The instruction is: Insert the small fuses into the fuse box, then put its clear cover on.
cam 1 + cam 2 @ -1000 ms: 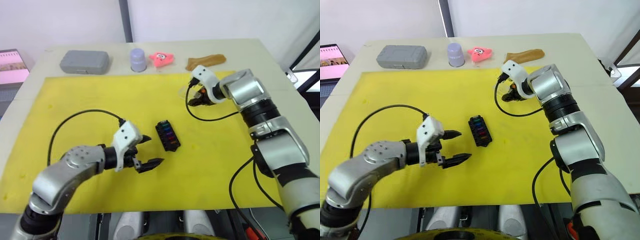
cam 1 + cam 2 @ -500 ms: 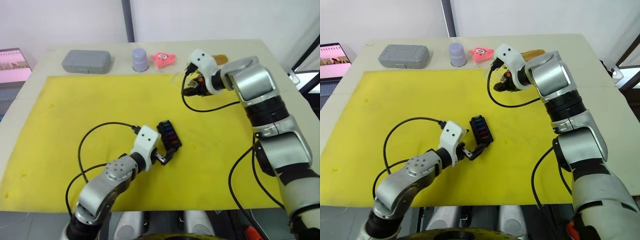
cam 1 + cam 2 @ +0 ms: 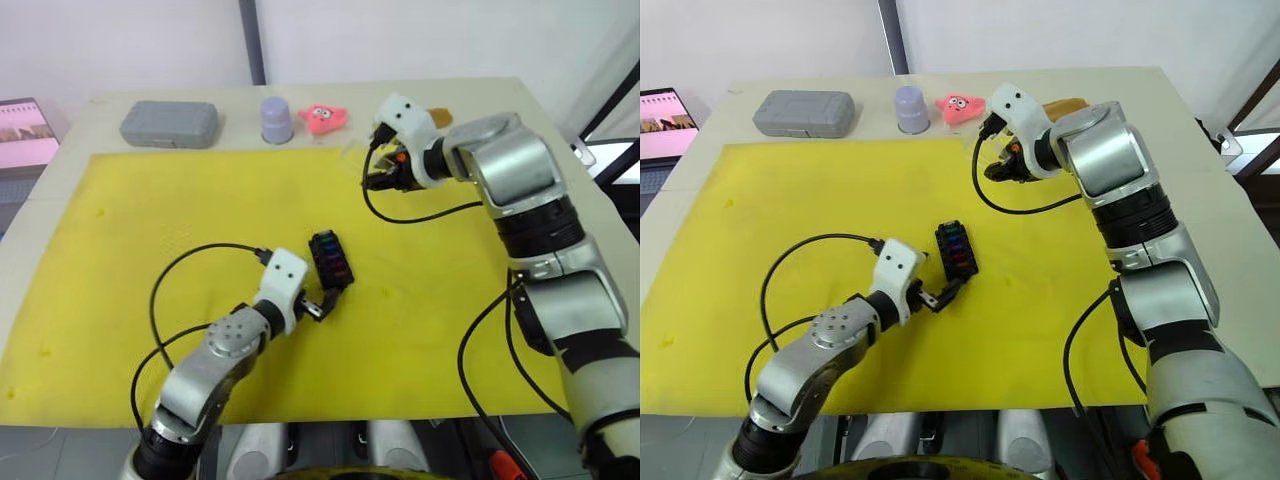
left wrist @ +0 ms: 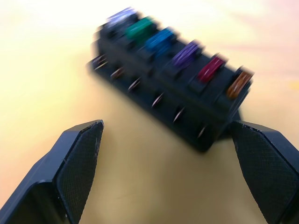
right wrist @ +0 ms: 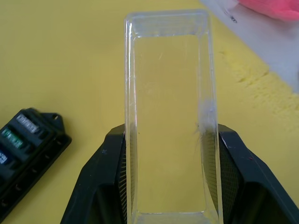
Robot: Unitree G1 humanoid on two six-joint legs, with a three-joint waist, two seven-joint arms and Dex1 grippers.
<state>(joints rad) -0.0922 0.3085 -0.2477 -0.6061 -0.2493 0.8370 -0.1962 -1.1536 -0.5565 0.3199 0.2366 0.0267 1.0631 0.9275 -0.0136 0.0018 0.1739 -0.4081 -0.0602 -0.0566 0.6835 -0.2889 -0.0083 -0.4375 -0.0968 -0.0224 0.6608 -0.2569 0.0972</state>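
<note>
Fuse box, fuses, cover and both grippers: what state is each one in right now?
fuse box: uncovered, lying on the yellow mat.
small fuses: six seated in the box's slots.
clear cover: off the box, clamped between the right gripper's fingers.
right gripper: shut on the cover, held above the mat.
left gripper: open, one finger against the box's near end, not gripping.

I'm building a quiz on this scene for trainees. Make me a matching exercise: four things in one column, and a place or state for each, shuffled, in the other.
Things:
1. clear cover
2. fuse box
3. left gripper
4. grey case

Places or states:
A. on the bare table beyond the yellow mat
B. fingers open, at the fuse box's near end
C. clamped between the right gripper's fingers
D. on the mat, coloured fuses in its slots

Pairs: 1-C, 2-D, 3-B, 4-A
</note>
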